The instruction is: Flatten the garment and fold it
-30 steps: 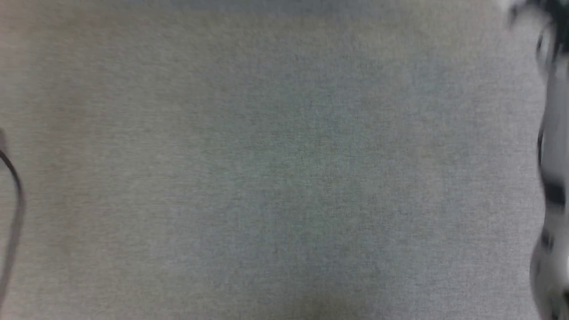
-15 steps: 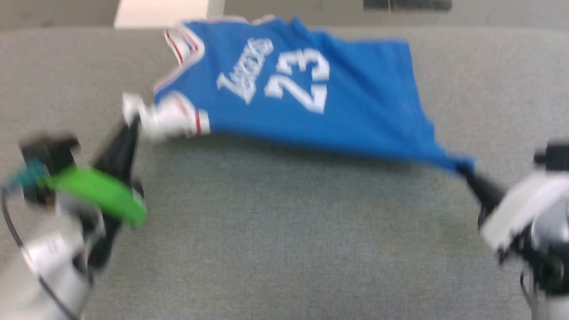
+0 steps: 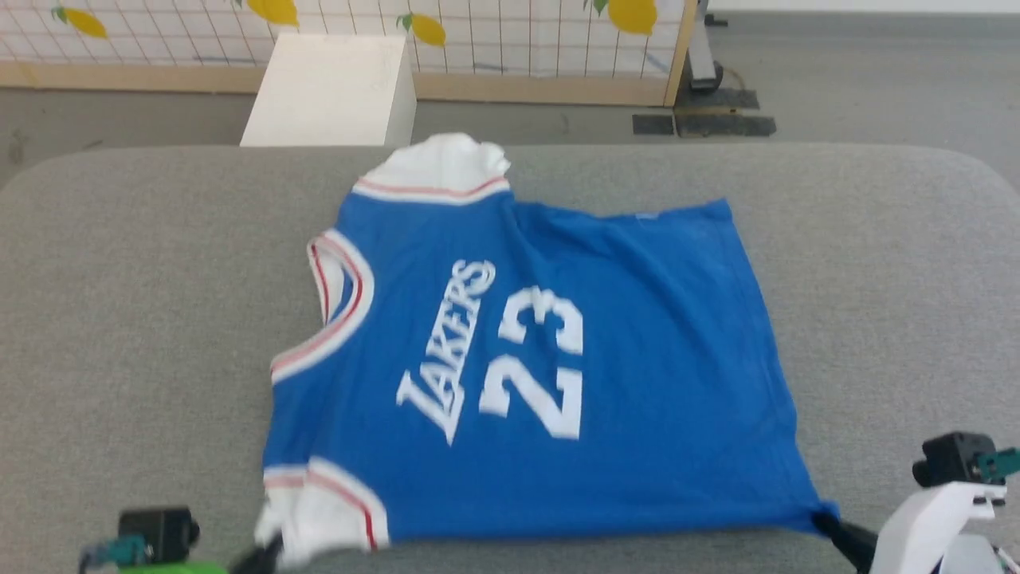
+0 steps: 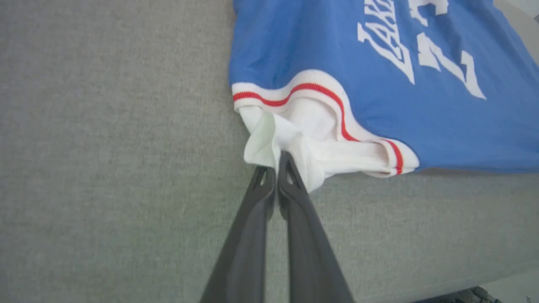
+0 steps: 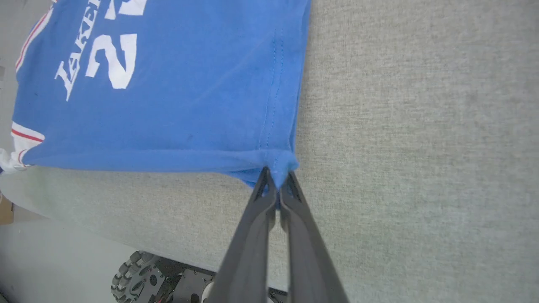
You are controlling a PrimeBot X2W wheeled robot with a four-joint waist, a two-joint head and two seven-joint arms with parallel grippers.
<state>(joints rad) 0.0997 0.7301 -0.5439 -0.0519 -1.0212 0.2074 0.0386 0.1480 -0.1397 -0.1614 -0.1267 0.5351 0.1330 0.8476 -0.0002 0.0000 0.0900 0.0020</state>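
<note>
The garment (image 3: pixel 558 359) is a bright blue jersey with white lettering and numbers, lying front-up and mostly spread on the grey padded table (image 3: pixel 135 319). One white, red-striped sleeve (image 3: pixel 434 171) points to the far edge; the other (image 3: pixel 327 510) lies at the near left. My left gripper (image 3: pixel 267 552) is shut on that near sleeve, and in the left wrist view its tips (image 4: pixel 278 162) pinch the bunched white cloth (image 4: pixel 294 139). My right gripper (image 3: pixel 825 522) is shut on the near right hem corner, where its tips (image 5: pixel 276 176) nip the blue fabric (image 5: pixel 189 105).
A white box (image 3: pixel 331 88) stands on the floor beyond the table's far edge, before a lattice panel (image 3: pixel 478 40) with yellow lemons. Bare grey table lies to the left and right of the jersey. My wheeled base (image 5: pixel 139 282) shows below the table's near edge.
The head camera has swung up from bare grey cloth. Half a second ago the jersey hung stretched between both grippers; now it lies spread on the table, both grips unchanged.
</note>
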